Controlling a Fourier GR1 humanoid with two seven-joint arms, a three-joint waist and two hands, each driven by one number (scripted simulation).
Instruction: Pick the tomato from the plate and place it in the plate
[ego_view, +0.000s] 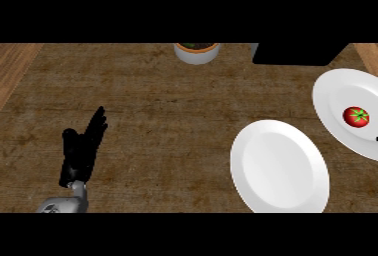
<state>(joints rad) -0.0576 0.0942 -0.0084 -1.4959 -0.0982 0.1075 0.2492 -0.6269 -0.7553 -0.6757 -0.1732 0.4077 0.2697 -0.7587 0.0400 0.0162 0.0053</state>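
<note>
A red tomato (356, 116) with a green stem top lies on a white plate (336, 90) at the right edge of the head view. A second white plate (277, 167) sits bare, nearer and to the left of the first one. My left hand (80, 152) is at the lower left, open with fingers straight and pointing away, far from both plates. My right hand does not show in the view.
A white pot with a plant (196, 52) stands at the far edge, centre. A black object (295, 54) sits at the far right. Lighter wooden strips run along the far-left and far-right corners of the brown counter (170, 110).
</note>
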